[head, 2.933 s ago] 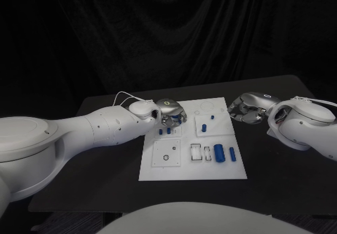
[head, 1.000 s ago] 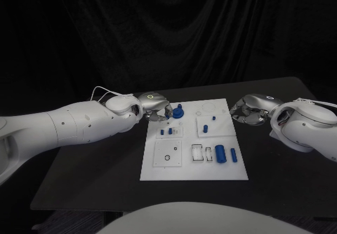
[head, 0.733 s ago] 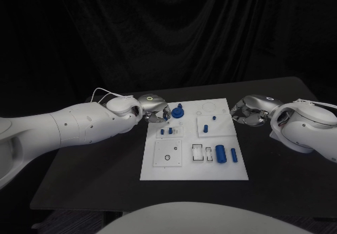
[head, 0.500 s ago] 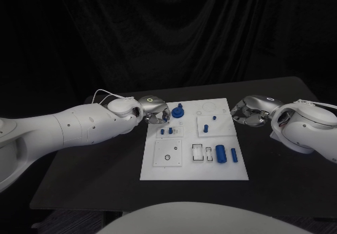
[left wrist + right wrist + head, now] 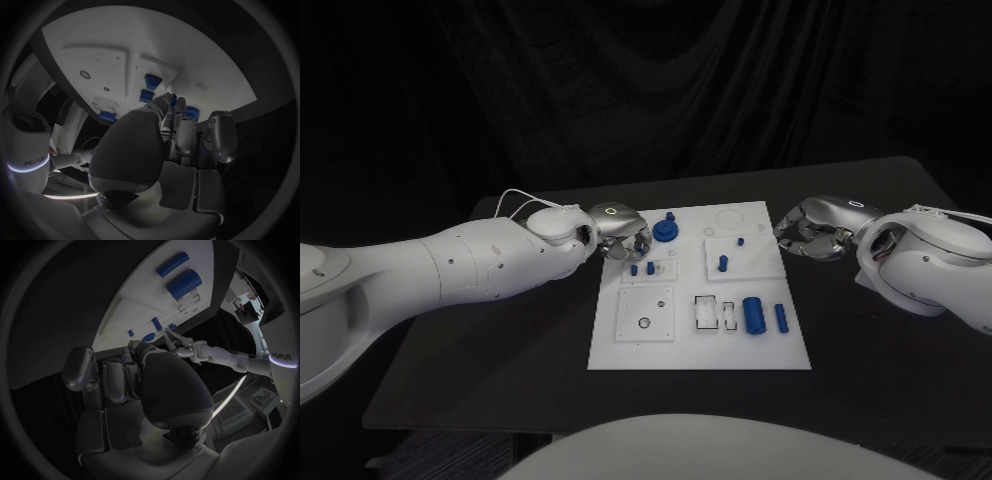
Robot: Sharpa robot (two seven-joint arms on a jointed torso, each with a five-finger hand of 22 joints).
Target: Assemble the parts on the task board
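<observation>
Flat white task board [image 5: 658, 345], cylindrical blue parts [image 5: 750, 314]

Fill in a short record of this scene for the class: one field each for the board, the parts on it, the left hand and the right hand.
board: white task board lying flat mid-table
parts: a large blue cylinder and a slim blue rod near the board's right edge; a round blue part with a peg standing at the far left corner; small blue pegs below it
left hand: left hand at the board's far left edge, beside the round blue part; contact unclear
right hand: right hand off the board's right edge, fingers curled, holding nothing visible
</observation>
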